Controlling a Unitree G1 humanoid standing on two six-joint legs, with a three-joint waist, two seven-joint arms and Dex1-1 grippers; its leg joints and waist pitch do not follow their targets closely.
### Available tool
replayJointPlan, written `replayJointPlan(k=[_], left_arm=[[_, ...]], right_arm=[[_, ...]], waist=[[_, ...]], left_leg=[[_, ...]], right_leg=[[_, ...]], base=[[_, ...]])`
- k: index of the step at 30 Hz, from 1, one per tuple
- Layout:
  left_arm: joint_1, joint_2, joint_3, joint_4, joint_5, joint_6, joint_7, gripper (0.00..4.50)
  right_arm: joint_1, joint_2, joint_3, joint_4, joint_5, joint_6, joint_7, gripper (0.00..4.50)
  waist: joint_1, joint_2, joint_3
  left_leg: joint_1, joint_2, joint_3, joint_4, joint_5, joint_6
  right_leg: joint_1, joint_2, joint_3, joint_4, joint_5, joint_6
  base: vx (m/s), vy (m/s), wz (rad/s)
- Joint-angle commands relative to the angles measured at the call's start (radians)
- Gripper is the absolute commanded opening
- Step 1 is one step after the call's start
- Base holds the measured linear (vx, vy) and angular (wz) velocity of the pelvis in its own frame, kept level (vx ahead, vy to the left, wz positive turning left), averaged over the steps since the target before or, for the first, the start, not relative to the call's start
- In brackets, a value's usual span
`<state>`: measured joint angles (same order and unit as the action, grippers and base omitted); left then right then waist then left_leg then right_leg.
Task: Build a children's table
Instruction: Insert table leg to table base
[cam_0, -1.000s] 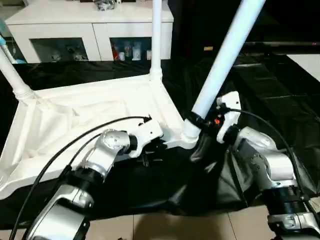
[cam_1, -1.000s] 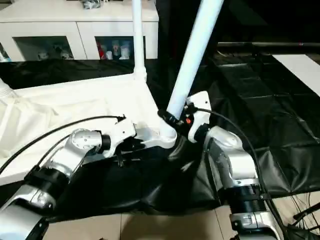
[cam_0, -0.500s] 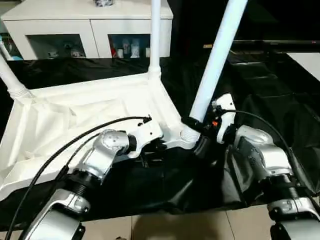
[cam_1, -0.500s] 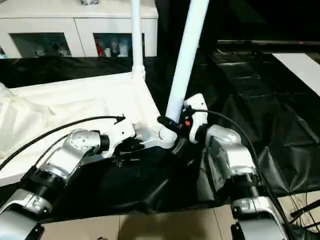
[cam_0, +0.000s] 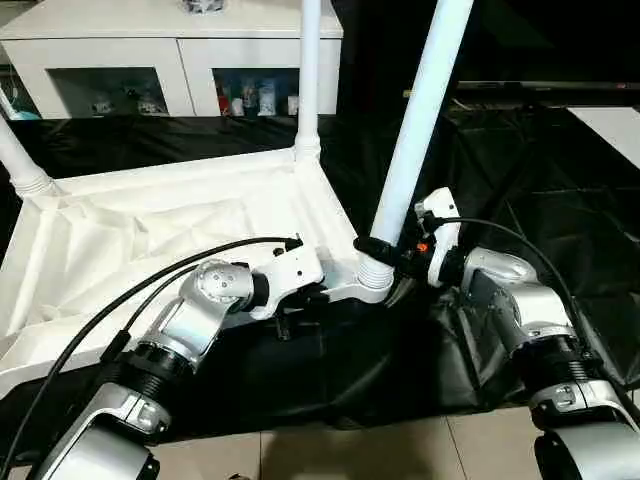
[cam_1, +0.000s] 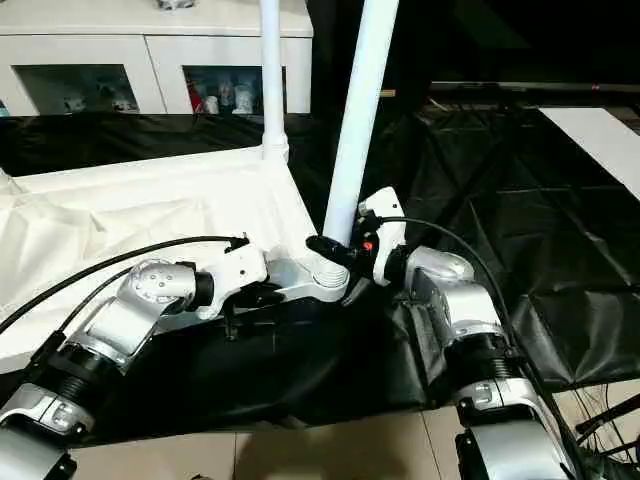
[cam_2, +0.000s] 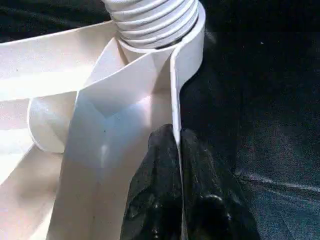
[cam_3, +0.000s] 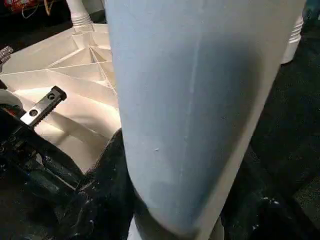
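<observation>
Two hands grip: left hand (cam_0: 300, 300) pinching the ribbed tabletop's thin rim (cam_2: 175, 105), right hand (cam_0: 385, 250) clasping a smooth tapered leg (cam_0: 415, 130).

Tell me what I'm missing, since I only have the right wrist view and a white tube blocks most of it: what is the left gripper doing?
Observer: The left gripper is shut on the edge wall of the upturned table top, right beside the near corner socket.
Operator: Is my tube seated in that socket?
Observer: The leg that the right gripper grips stands in that socket, nearly upright; how deep it sits I cannot tell.
Operator: Any other legs fitted?
Observer: Yes, one stands at the far corner and another at the far left corner.
</observation>
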<state>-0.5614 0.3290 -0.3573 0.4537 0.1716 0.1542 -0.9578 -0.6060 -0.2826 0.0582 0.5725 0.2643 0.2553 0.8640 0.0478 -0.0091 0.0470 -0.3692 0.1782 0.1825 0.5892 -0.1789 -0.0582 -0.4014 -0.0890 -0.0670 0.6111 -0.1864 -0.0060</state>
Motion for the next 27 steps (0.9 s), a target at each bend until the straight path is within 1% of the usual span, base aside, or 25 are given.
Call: replayJointPlan(k=[1, 3, 5, 10, 12, 14, 16, 17, 19, 20, 21, 22, 23, 24, 25, 26, 27], left_arm=[[0.028, 0.018, -0.052, 0.021, 0.036, 0.020, -0.040, 0.00], [0.026, 0.019, -0.052, 0.020, 0.037, 0.020, -0.039, 0.00], [0.022, 0.020, -0.054, 0.022, 0.037, 0.020, -0.034, 0.00], [0.018, 0.021, -0.053, 0.027, 0.033, 0.019, -0.028, 0.00], [0.014, 0.022, -0.048, 0.037, 0.030, 0.017, -0.021, 0.00], [0.011, 0.022, -0.045, 0.043, 0.030, 0.017, -0.016, 0.00], [0.006, 0.022, -0.041, 0.051, 0.028, 0.015, -0.012, 0.00], [0.004, 0.023, -0.040, 0.052, 0.027, 0.015, -0.012, 0.00], [0.000, 0.023, -0.038, 0.059, 0.027, 0.013, -0.012, 0.00], [-0.002, 0.023, -0.038, 0.062, 0.027, 0.011, -0.011, 0.00], [-0.004, 0.023, -0.037, 0.065, 0.027, 0.010, -0.009, 0.00], [-0.005, 0.023, -0.037, 0.067, 0.027, 0.009, -0.008, 0.00], [-0.008, 0.022, -0.037, 0.071, 0.027, 0.007, -0.006, 0.00], [-0.010, 0.021, -0.036, 0.074, 0.027, 0.006, -0.004, 0.00], [-0.015, 0.019, -0.036, 0.081, 0.027, 0.003, -0.001, 0.00], [-0.017, 0.019, -0.036, 0.084, 0.027, 0.002, 0.000, 0.00], [-0.018, 0.018, -0.036, 0.085, 0.027, 0.002, 0.000, 0.00]], right_arm=[[-0.013, -0.008, 0.002, 0.029, -0.012, 0.006, 0.003, 1.86], [-0.013, -0.007, -0.003, 0.035, -0.012, 0.003, 0.001, 1.86], [-0.012, -0.001, -0.019, 0.044, -0.003, 0.000, -0.005, 1.86], [-0.004, 0.006, -0.045, 0.058, 0.012, -0.015, -0.015, 1.86], [0.023, 0.015, -0.070, 0.062, 0.030, -0.033, -0.025, 1.86], [0.040, 0.023, -0.083, 0.058, 0.039, -0.042, -0.029, 1.86], [0.070, 0.037, -0.100, 0.059, 0.050, -0.065, -0.041, 1.86], [0.076, 0.040, -0.102, 0.060, 0.051, -0.072, -0.043, 1.86], [0.093, 0.053, -0.118, 0.066, 0.065, -0.090, -0.050, 1.86], [0.097, 0.057, -0.123, 0.068, 0.066, -0.097, -0.052, 1.86], [0.103, 0.060, -0.125, 0.068, 0.064, -0.109, -0.053, 1.86], [0.107, 0.062, -0.126, 0.069, 0.063, -0.119, -0.054, 1.86], [0.116, 0.066, -0.130, 0.070, 0.061, -0.137, -0.059, 1.86], [0.122, 0.069, -0.133, 0.071, 0.061, -0.150, -0.063, 1.86], [0.139, 0.075, -0.135, 0.072, 0.055, -0.185, -0.071, 1.86], [0.146, 0.078, -0.134, 0.071, 0.053, -0.197, -0.072, 1.86], [0.148, 0.079, -0.134, 0.071, 0.053, -0.199, -0.072, 1.86]], waist=[[0.005, -0.008, -0.065], [0.005, -0.008, -0.065], [0.004, -0.008, -0.065], [0.004, -0.008, -0.065], [0.006, -0.004, -0.066], [0.006, -0.005, -0.066], [0.006, 0.003, -0.064], [0.006, -0.001, -0.065], [0.008, 0.007, -0.064], [0.006, 0.004, -0.065], [0.008, 0.009, -0.065], [0.007, 0.008, -0.065], [0.007, 0.011, -0.065], [0.007, 0.010, -0.065], [0.008, 0.014, -0.065], [0.008, 0.016, -0.065], [0.008, 0.014, -0.064]], left_leg=[[0.006, 0.049, -0.014, -0.063, -0.153, 0.083], [0.007, 0.050, -0.014, -0.063, -0.161, 0.079], [0.007, 0.050, -0.014, -0.063, -0.165, 0.075], [0.007, 0.050, -0.014, -0.063, -0.167, 0.075], [0.007, 0.050, -0.015, -0.063, -0.167, 0.073], [0.007, 0.051, -0.015, -0.065, -0.172, 0.072], [0.009, 0.050, -0.016, -0.066, -0.189, 0.065], [0.009, 0.050, -0.015, -0.066, -0.200, 0.060], [0.010, 0.050, -0.017, -0.068, -0.207, 0.053], [0.010, 0.051, -0.017, -0.068, -0.210, 0.051], [0.010, 0.051, -0.018, -0.069, -0.211, 0.049], [0.009, 0.051, -0.018, -0.069, -0.212, 0.048], [0.010, 0.051, -0.018, -0.069, -0.214, 0.048], [0.011, 0.051, -0.017, -0.069, -0.219, 0.048], [0.011, 0.051, -0.019, -0.070, -0.225, 0.044], [0.011, 0.051, -0.019, -0.071, -0.236, 0.041], [0.011, 0.050, -0.018, -0.071, -0.242, 0.041]], right_leg=[[0.054, -0.060, 0.045, -0.062, -0.107, -0.265], [0.053, -0.061, 0.045, -0.062, -0.113, -0.265], [0.054, -0.061, 0.046, -0.063, -0.114, -0.265], [0.054, -0.061, 0.046, -0.063, -0.108, -0.268], [0.054, -0.062, 0.046, -0.062, -0.107, -0.267], [0.055, -0.061, 0.045, -0.063, -0.103, -0.267], [0.052, -0.061, 0.045, -0.066, -0.120, -0.266], [0.053, -0.061, 0.045, -0.068, -0.131, -0.263], [0.053, -0.061, 0.045, -0.067, -0.136, -0.262], [0.053, -0.061, 0.045, -0.068, -0.133, -0.262], [0.053, -0.061, 0.045, -0.067, -0.129, -0.263], [0.053, -0.061, 0.045, -0.067, -0.121, -0.264], [0.053, -0.060, 0.045, -0.067, -0.113, -0.267], [0.052, -0.060, 0.045, -0.068, -0.114, -0.267], [0.053, -0.061, 0.044, -0.067, -0.116, -0.268], [0.052, -0.061, 0.044, -0.069, -0.121, -0.268], [0.052, -0.059, 0.044, -0.070, -0.125, -0.266]], base=[[0.000, 0.000, 0.00], [0.000, 0.000, 0.00], [0.000, 0.000, 0.00], [0.000, 0.000, 0.00], [0.000, 0.000, 0.00], [0.000, 0.000, 0.00], [0.000, 0.000, 0.00], [0.000, 0.000, 0.00], [0.000, 0.000, 0.00], [0.000, 0.000, 0.00], [0.000, 0.000, 0.00], [0.000, 0.000, 0.00], [0.000, 0.000, 0.00], [0.000, 0.000, 0.00], [0.000, 0.000, 0.00], [0.000, 0.000, 0.00], [0.000, 0.000, 0.00]])
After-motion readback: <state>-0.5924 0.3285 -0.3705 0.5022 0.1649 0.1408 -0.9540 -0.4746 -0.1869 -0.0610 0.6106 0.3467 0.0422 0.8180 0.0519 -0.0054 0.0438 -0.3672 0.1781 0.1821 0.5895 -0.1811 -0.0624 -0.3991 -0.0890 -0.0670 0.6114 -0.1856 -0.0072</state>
